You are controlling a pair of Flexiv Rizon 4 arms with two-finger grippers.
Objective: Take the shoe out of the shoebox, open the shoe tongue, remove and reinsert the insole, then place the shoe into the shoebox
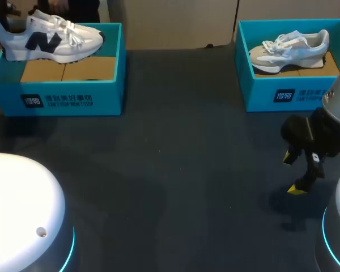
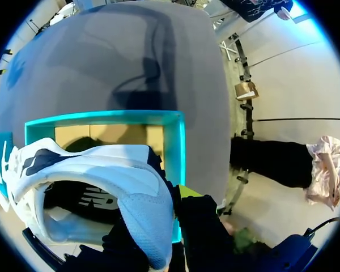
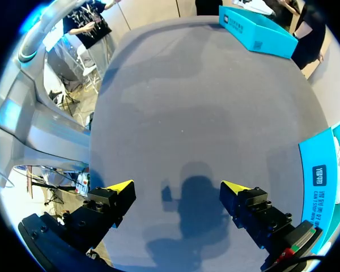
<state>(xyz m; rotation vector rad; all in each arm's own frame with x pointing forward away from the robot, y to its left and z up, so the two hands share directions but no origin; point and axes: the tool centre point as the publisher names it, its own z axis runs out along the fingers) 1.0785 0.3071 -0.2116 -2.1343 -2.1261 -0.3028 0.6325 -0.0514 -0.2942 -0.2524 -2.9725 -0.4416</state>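
A white shoe (image 1: 51, 37) with a navy logo is over the left teal shoebox (image 1: 73, 97), its heel at the box's left end. In the left wrist view my left gripper (image 2: 171, 199) is shut on the heel of this shoe (image 2: 102, 170), with one yellow tip showing beside the heel and the box (image 2: 175, 141) below. In the head view this gripper is mostly hidden at the far left corner. My right gripper (image 1: 298, 171) hangs open over bare table at the right. Nothing lies between the fingers of the right gripper (image 3: 178, 190).
A second teal shoebox (image 1: 283, 93) at the back right holds a grey-white shoe (image 1: 289, 50); its corner (image 3: 323, 175) lies just beside my right gripper. The dark table (image 1: 181, 170) stretches between the boxes. White arm bases stand at both front corners.
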